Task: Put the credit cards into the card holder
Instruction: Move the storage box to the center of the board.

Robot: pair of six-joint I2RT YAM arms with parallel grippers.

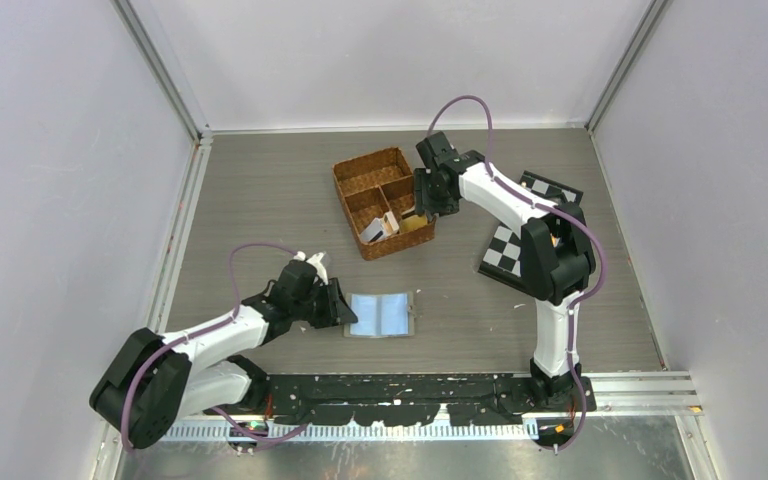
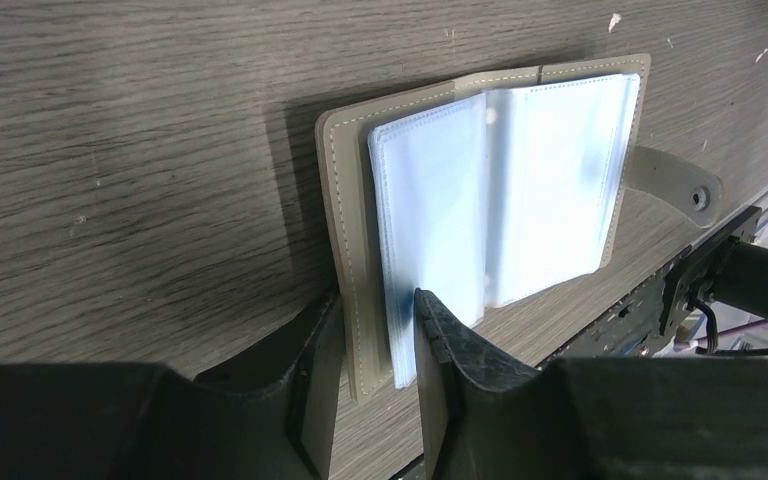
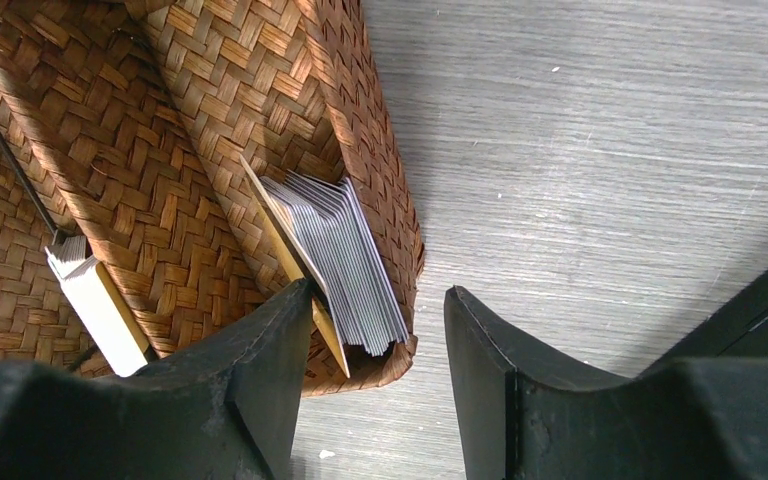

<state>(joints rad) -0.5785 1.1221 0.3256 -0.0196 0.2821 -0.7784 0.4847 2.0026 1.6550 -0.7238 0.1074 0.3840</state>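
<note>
The card holder (image 1: 380, 314) lies open on the table, its clear light-blue sleeves (image 2: 550, 190) facing up and its snap tab (image 2: 675, 180) sticking out to the right. My left gripper (image 2: 372, 335) is partly open around the card holder's left edge, with the grey-olive cover and several sleeves between its fingers. A stack of grey-white credit cards (image 3: 345, 250) with a yellow-gold one (image 3: 285, 245) stands on edge in a corner of the wicker basket (image 3: 210, 120). My right gripper (image 3: 380, 310) hangs open over that stack, one finger inside the basket, the other outside its wall.
The brown basket (image 1: 360, 170) sits at the table's middle back and has three compartments. More cards (image 3: 100, 300) lean in its neighbouring compartment. A black-and-white checkerboard (image 1: 505, 250) lies to the right, under the right arm. Metal rails run along the table's near edge.
</note>
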